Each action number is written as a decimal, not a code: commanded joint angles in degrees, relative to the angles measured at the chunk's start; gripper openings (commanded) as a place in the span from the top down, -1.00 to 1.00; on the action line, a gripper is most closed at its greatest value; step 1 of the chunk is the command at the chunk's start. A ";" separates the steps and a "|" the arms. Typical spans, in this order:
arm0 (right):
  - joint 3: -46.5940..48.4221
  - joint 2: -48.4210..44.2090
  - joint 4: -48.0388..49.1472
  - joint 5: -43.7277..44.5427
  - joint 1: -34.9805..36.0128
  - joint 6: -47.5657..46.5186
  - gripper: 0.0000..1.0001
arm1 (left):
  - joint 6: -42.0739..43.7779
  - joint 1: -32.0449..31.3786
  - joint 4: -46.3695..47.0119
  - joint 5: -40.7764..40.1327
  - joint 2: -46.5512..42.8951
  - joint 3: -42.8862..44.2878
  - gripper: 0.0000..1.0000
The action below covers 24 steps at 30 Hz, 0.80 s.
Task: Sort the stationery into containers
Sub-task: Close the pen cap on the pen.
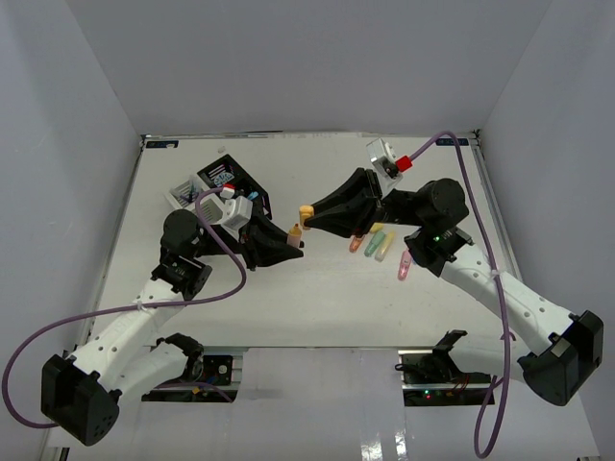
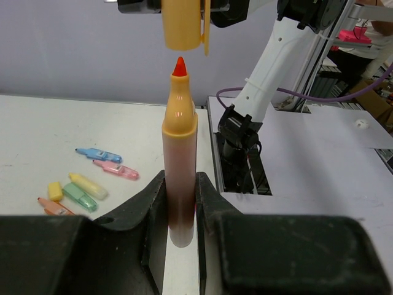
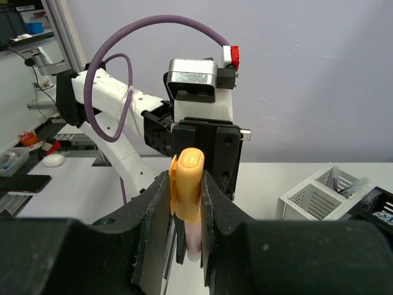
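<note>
My left gripper (image 1: 286, 242) (image 2: 180, 187) is shut on the body of an orange highlighter (image 2: 179, 153) (image 1: 294, 233). Its red tip is bare and points at my right gripper (image 1: 311, 217) (image 3: 186, 184). That gripper is shut on the matching orange cap (image 3: 186, 181) (image 2: 183, 24) (image 1: 306, 211). The cap hangs just clear of the tip, in line with it. More highlighters lie on the table under the right arm: orange (image 1: 356, 246), green (image 1: 373, 242), yellow (image 1: 386, 245), pink (image 1: 404, 266) and blue (image 2: 98, 153). The containers stand at the back left, black (image 1: 231, 178) and white (image 1: 184, 194) (image 3: 319, 195).
A loose yellow cap (image 2: 55, 190) lies beside the green highlighter. Both arms meet above the middle of the white table (image 1: 317, 307). Purple cables loop off each wrist. Grey walls close in the table on three sides.
</note>
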 commanded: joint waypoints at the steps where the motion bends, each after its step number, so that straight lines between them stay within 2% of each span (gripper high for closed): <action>1: 1.57 0.92 4.90 -0.11 0.12 1.93 0.85 | -0.60 0.38 1.87 1.04 -0.34 -0.32 1.00; 14: 3.51 3.39 6.04 1.20 2.32 2.11 0.85 | 0.90 0.38 -0.85 -1.42 -0.43 0.38 1.00; 24: 6.41 2.95 2.70 2.35 2.41 0.09 0.85 | 1.25 0.38 -1.38 -2.13 -1.05 0.03 1.00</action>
